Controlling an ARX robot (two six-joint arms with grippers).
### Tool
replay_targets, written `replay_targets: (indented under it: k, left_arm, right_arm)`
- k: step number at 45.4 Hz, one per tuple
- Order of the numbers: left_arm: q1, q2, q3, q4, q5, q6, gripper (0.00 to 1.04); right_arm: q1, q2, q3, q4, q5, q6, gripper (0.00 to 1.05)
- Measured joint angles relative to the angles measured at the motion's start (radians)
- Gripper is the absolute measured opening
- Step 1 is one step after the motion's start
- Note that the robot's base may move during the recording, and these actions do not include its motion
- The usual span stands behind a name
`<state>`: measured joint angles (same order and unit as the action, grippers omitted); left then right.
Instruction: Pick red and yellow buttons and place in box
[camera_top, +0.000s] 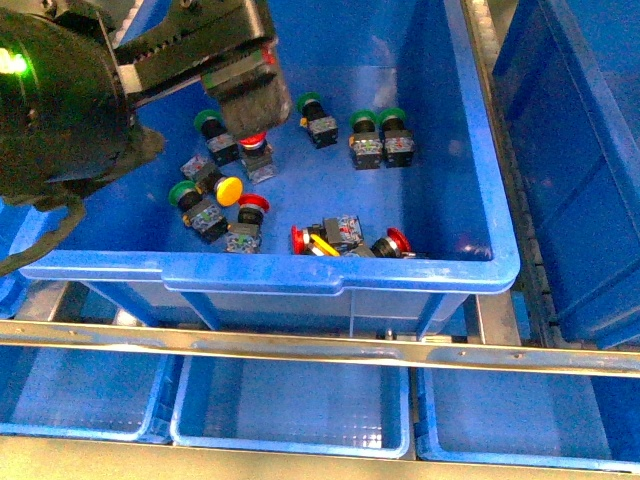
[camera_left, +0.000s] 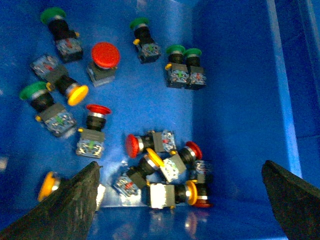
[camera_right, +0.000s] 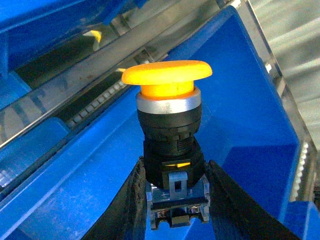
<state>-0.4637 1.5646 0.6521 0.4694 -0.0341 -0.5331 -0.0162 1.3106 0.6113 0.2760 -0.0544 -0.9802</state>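
My right gripper (camera_right: 175, 202) is shut on the black body of a yellow button (camera_right: 167, 72), cap away from the wrist, with blue crate walls behind it. It does not show in the front view. My left gripper (camera_top: 243, 108) is open and empty, hovering over the stepped-lip crate (camera_top: 330, 275). In the left wrist view the left gripper (camera_left: 182, 200) has its fingers (camera_left: 75, 200) wide apart over a pile with a yellow button (camera_left: 191, 192) and a red button (camera_left: 132, 145). More lie loose: a yellow button (camera_top: 229, 189) and a red button (camera_top: 254, 205). The deep blue box (camera_top: 585, 170) stands at the right.
Several green-capped buttons (camera_top: 362, 120) lie at the back of the stepped-lip crate. A metal rail (camera_top: 320, 350) runs across in front of it, with smaller blue bins (camera_top: 290, 410) below. A roller track (camera_top: 500, 100) separates the crate from the box.
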Motion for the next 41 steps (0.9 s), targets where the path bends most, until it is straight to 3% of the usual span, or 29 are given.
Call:
replay_targets:
  k: [1, 5, 8, 13, 28, 41]
  left_arm:
    - [-0.005, 0.001, -0.009, 0.018, -0.023, 0.01, 0.96]
    - [-0.02, 0.026, -0.114, 0.329, -0.261, 0.191, 0.84]
    - [-0.012, 0.019, -0.209, 0.515, -0.364, 0.297, 0.75]
    - [0.025, -0.071, -0.342, 0.665, -0.389, 0.421, 0.61]
    - [0.175, -0.496, -0.571, 0.499, -0.243, 0.515, 0.03]
    - [0.288, -0.756, -0.623, 0.298, -0.136, 0.522, 0.02]
  right_arm:
    - [0.002, -0.004, 0.0, -0.003, 0.004, 0.001, 0.27]
    - [0.005, -0.031, 0.0, -0.018, 0.021, 0.022, 0.27]
    - [0.013, -0.056, 0.0, -0.036, 0.037, 0.043, 0.27]
    - [0.021, -0.088, -0.003, -0.054, 0.066, 0.068, 0.27]
    - [0.069, -0.202, -0.024, -0.132, 0.122, 0.164, 0.27]
    - [0.108, -0.219, -0.052, -0.153, 0.148, 0.234, 0.27]
